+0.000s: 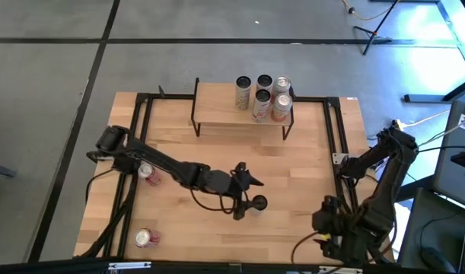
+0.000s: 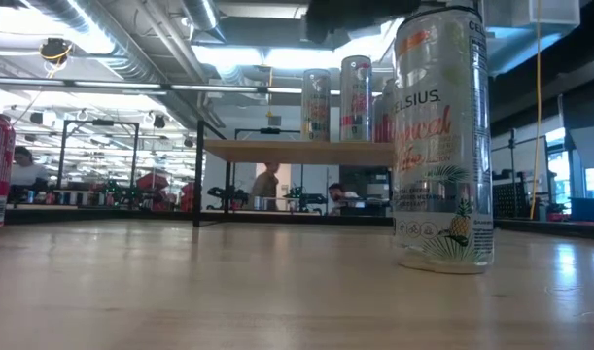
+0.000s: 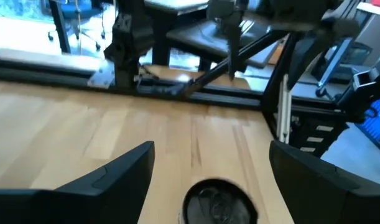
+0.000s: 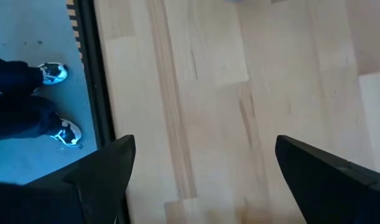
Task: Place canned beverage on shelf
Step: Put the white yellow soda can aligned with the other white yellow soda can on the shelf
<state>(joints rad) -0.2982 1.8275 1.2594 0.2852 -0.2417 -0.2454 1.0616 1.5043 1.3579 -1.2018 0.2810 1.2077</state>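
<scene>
The wooden table (image 1: 293, 167) filled most of the high view, ringed by a black metal frame (image 1: 141, 137). At its far edge stood the shelf (image 1: 217, 106), a light board on thin black legs, and on the right half of that board five cans (image 1: 262, 97) stood upright in a tight cluster. The left arm (image 1: 171, 169) reached from the left side across to the middle of the table, where the left gripper (image 1: 247, 192) hung just above an upright can (image 1: 259, 202) near the front. In the left wrist view its fingers (image 3: 115, 180) stood wide apart on either side of the can's top (image 3: 219, 202), not pressing on it, so the pincer held nothing. In the low view the same tall pale can (image 2: 442, 146) rested on the tabletop, well short of the shelf. The right arm (image 1: 377, 183) waited folded at the table's right edge, its gripper (image 4: 202, 180) spread open over bare wood and empty. Two more cans stood on the left side, one (image 1: 148, 173) beside the left arm, another (image 1: 147, 237) at the near corner.
</scene>
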